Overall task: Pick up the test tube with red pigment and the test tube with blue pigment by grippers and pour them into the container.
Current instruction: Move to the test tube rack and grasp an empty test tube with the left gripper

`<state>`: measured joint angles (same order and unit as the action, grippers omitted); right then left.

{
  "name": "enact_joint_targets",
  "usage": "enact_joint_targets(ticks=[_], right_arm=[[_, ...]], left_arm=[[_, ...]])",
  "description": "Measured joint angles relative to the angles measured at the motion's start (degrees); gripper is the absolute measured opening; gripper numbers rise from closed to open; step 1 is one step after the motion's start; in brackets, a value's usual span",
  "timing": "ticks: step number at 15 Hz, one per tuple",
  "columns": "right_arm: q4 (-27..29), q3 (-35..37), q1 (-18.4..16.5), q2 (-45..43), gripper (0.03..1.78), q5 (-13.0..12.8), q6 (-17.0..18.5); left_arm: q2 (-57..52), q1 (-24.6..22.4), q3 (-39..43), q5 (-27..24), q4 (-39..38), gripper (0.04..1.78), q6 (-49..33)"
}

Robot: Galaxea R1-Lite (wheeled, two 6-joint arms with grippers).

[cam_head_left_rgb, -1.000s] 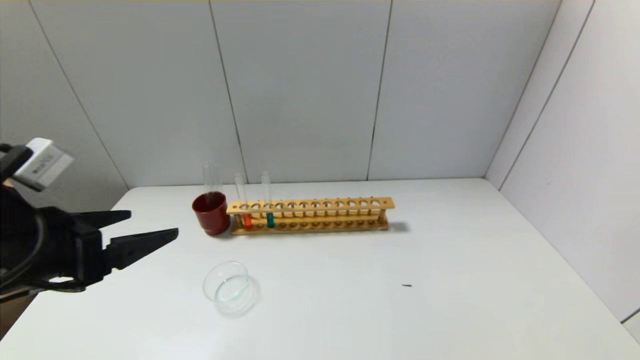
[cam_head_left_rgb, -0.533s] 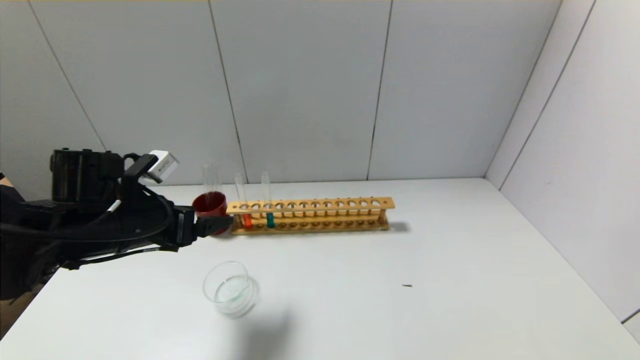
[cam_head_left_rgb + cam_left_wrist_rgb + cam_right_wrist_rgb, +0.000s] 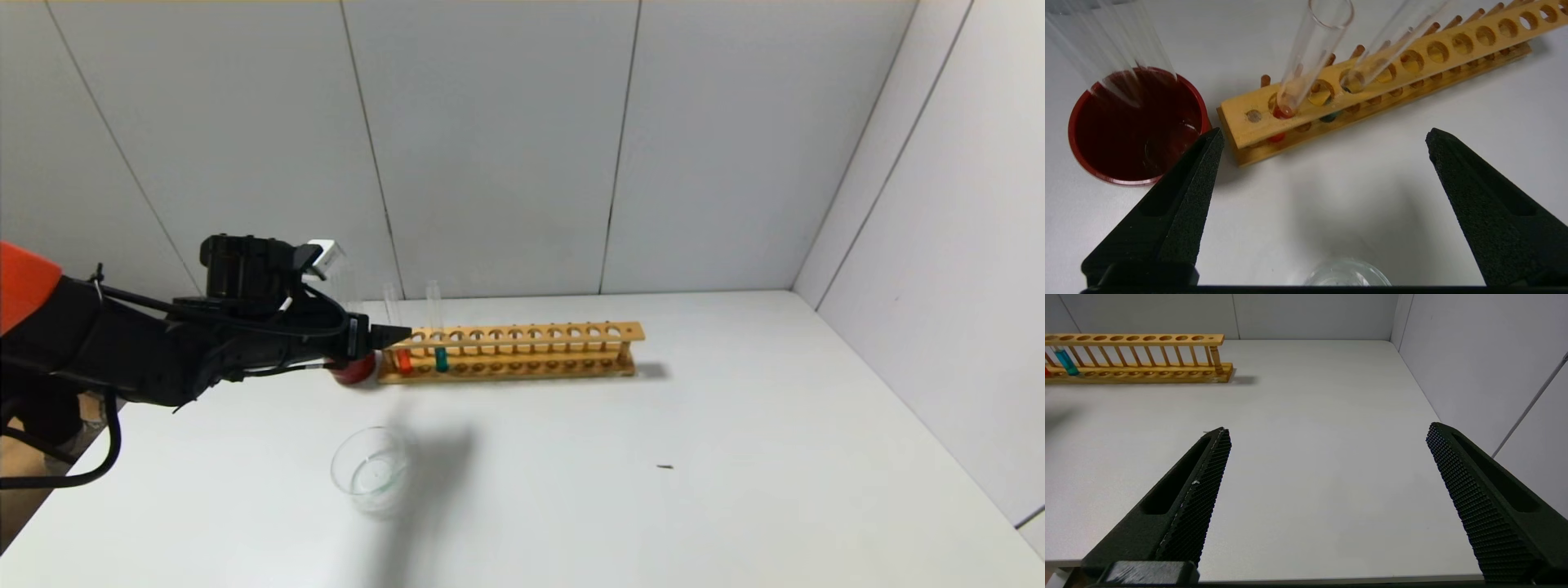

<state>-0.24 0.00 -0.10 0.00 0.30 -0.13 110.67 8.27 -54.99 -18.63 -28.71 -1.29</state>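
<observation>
1. Left gripper [image 3: 1323, 134] has its jaws spread wide and holds nothing; it sits just short of the wooden rack's [image 3: 522, 335] left end, beside the red cup [image 3: 1135, 126].
2. Red-pigment test tube [image 3: 1312, 53] stands upright in the rack's end hole, blue-pigment test tube [image 3: 441, 358] two holes along. Long axis vertical, so the grasp comes in from the side.
3. Glass container [image 3: 371, 469] sits near, below the arm.
4. Right gripper [image 3: 1327, 433] idle, jaws wide, well apart from the rack. Left arm is nearer.

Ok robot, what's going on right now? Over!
Left gripper open, empty, near the rack end. Right gripper open, parked aside. Red tube and blue tube both racked. Red cup close beside the red tube.
</observation>
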Motion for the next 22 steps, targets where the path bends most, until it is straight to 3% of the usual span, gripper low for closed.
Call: enact_joint_targets(ticks=[4, 8, 16, 19, 22], right_arm=[[0.0, 0.0, 0.0, 0.0, 1.75, 0.0, 0.0], [0.0, 0.0, 0.0, 0.0, 1.75, 0.0, 0.0], [0.0, 0.0, 0.0, 0.0, 1.75, 0.0, 0.0], [0.0, 0.0, 0.0, 0.0, 1.75, 0.0, 0.0], [0.0, 0.0, 0.0, 0.0, 1.75, 0.0, 0.0]], left_arm=[[5.5, 0.0, -6.0, 0.5, 0.4, 1.74, 0.0], [9.9, 0.0, -11.6, 4.7, 2.0, 1.74, 0.3], [13.8, 1.3, -17.6, 5.2, 5.3, 1.69, 0.3], [14.0, 1.3, -17.5, 5.5, 5.3, 1.42, 0.4], [14.0, 1.4, -17.1, 5.6, 5.3, 0.92, 0.5]])
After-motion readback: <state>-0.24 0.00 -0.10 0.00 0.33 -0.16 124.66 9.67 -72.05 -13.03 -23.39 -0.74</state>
